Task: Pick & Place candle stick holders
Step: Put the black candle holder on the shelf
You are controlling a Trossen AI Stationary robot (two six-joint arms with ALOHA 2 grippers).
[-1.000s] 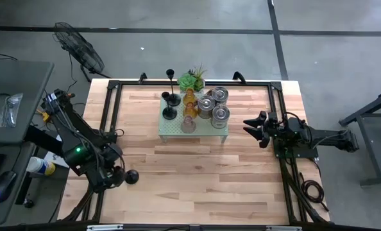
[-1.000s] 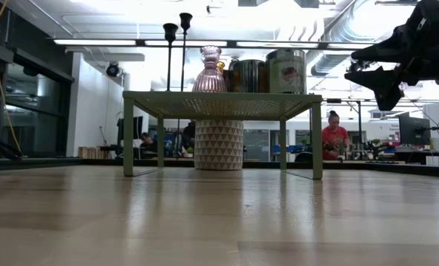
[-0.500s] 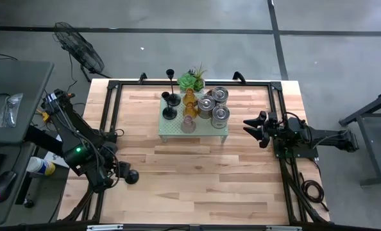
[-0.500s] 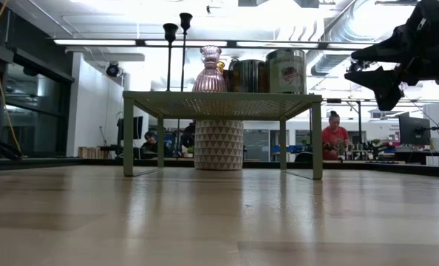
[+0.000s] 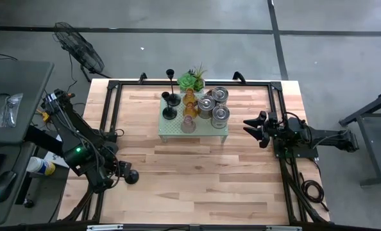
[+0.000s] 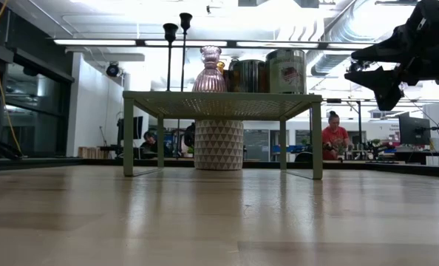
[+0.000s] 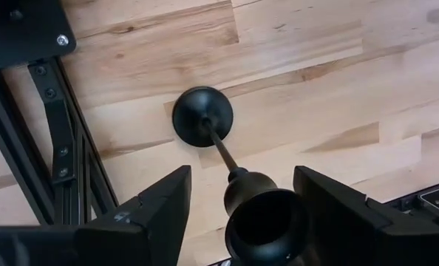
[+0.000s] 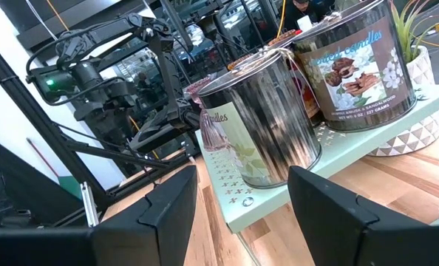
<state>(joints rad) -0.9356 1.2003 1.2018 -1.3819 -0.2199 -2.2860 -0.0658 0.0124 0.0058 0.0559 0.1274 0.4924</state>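
A black candle stick holder [image 7: 202, 117] with a round base and thin stem stands upright on its base near the table's near left corner, and also shows in the high view [image 5: 131, 174]. My left gripper [image 7: 242, 176] is above it, pointing down and open. Its fingers stand on either side of the holder's cup [image 7: 267, 225] with a gap on one side only. More black holders [image 5: 170, 106], amber glass ones [image 5: 190, 102] and silvery cylindrical ones [image 5: 214, 106] stand on the pale green stand [image 5: 171, 130]. My right gripper [image 5: 253, 126] is open and empty, held above the table right of the stand.
A green spiky plant in a white pot [image 5: 192, 80] stands behind the stand. A black metal frame [image 5: 110, 102] runs along the table's edges, and its rail [image 7: 57, 140] lies close to the lone holder. Bare wood spreads across the table's near half [image 5: 203, 179]. A person [image 6: 335, 137] sits in the room beyond.
My left gripper has turned a little over the lone black holder. The holder stands where it was.
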